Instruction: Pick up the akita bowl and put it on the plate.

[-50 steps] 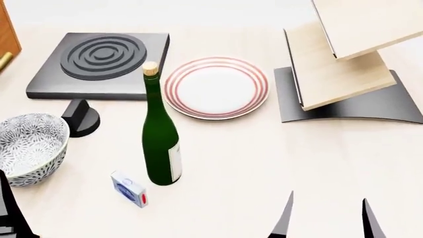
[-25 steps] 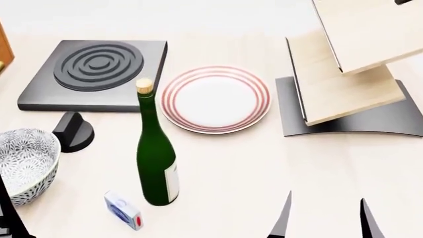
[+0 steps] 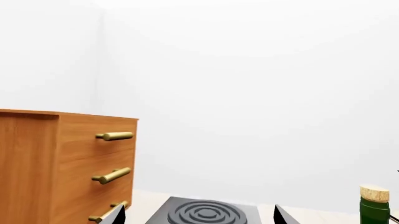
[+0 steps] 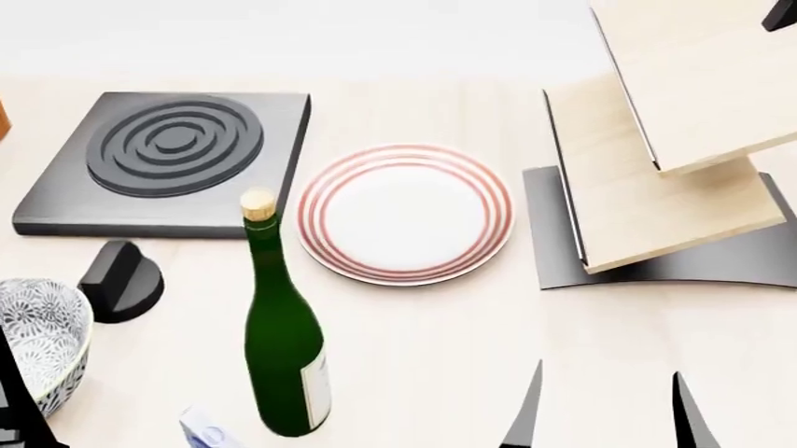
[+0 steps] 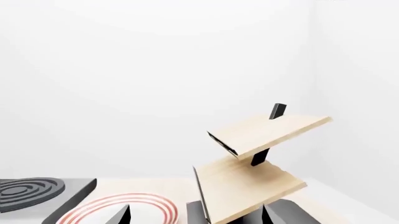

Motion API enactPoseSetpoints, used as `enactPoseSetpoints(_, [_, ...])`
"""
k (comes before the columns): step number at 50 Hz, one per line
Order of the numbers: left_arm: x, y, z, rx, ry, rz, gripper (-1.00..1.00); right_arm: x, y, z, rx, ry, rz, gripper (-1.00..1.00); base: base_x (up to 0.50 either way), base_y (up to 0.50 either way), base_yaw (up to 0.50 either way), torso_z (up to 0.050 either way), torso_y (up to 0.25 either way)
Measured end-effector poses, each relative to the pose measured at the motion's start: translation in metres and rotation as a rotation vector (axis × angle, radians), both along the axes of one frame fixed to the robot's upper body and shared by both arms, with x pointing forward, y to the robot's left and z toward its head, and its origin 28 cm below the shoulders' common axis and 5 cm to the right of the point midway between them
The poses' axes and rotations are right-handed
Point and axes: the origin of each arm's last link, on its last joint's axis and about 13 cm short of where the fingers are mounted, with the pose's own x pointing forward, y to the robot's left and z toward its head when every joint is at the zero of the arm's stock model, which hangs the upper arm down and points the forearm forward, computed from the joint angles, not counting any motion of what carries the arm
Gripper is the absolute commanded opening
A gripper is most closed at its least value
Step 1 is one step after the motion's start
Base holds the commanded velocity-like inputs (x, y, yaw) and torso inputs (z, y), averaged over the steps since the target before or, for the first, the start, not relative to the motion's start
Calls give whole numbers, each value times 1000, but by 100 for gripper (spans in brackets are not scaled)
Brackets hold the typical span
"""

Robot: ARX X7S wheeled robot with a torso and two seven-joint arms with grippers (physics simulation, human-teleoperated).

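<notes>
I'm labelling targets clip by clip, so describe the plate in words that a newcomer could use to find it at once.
Start at the square dark stove burner with raised grey rings at the back of the pale wooden table. Just to its right, before the tilted two-tier wooden rack, lies the flat round white plate. Thin concentric red rings around its rim set it apart from everything nearby.

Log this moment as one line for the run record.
akita bowl: on table, ungrasped | plate: bare | wine bottle: upright between them | left pincer: open | right pincer: open
</notes>
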Motion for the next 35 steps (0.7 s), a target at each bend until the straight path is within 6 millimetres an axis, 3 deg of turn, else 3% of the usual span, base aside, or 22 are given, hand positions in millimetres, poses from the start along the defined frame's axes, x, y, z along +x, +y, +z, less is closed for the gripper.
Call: enactPoseSetpoints(35, [-1,0,-1,2,-2,-1,100,-2,1,-1,3,-2,13,100,193,0,0,0,0])
